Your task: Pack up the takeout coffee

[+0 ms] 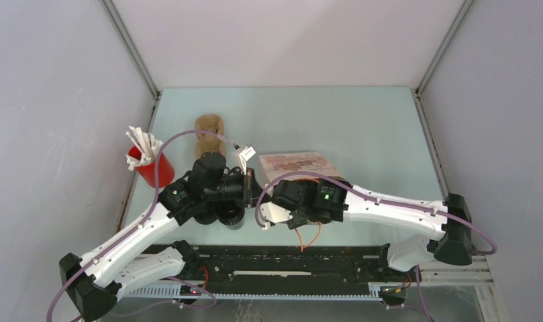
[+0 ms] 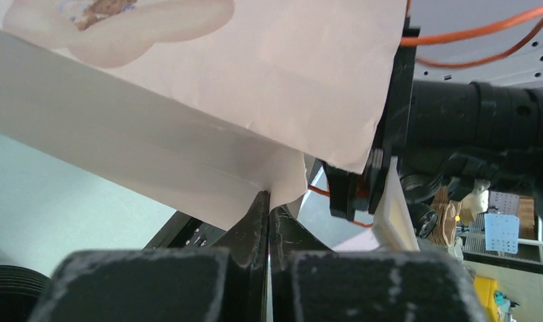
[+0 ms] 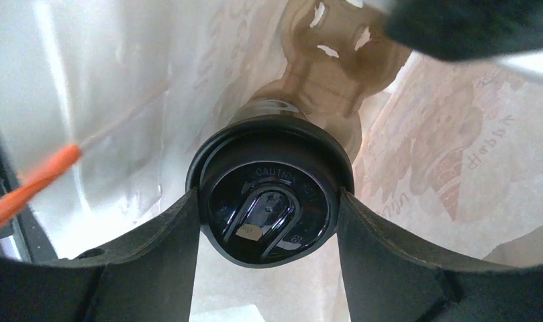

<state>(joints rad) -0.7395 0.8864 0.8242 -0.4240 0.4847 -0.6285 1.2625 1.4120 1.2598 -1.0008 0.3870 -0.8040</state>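
Right gripper [image 3: 268, 201], lower part of right wrist view: clamped on takeout coffee [image 3: 275, 171], one dark finger against each side of black round lid. Lid facing camera, raised "CAUTION" lettering legible along upper edge. Cup held clear of paper behind it, as far as can be judged. Paper bag [image 3: 121, 80] on left, above and right of cup; pink print on right wall reads mirrored. Brown cup carrier lies inside bag at upper centre. Orange cable [image 3: 40, 181] crosses left edge.

Left gripper [image 2: 269, 208], lower centre of left wrist view: jaws closed, pinching lower edge of paper bag [image 2: 255, 80] between fingertips. Bag sheet fills upper half of frame, sloping down to right. Black wrist and white plate of right arm just right of bag edge. Ribbed rim of a black lid visible in lower left corner.

Top external view: both wrists meet at centre frame, at near left corner of bag [image 1: 299, 164]. Held cup hidden there by right wrist. Other black cups [image 1: 229, 215] partly covered by left arm, just left of bag. Red cup [image 1: 151, 169] with white sticks [image 1: 142, 142] at left of table [image 1: 362, 121]. Another brown cup carrier [image 1: 208, 131] behind left wrist, apart from bag.
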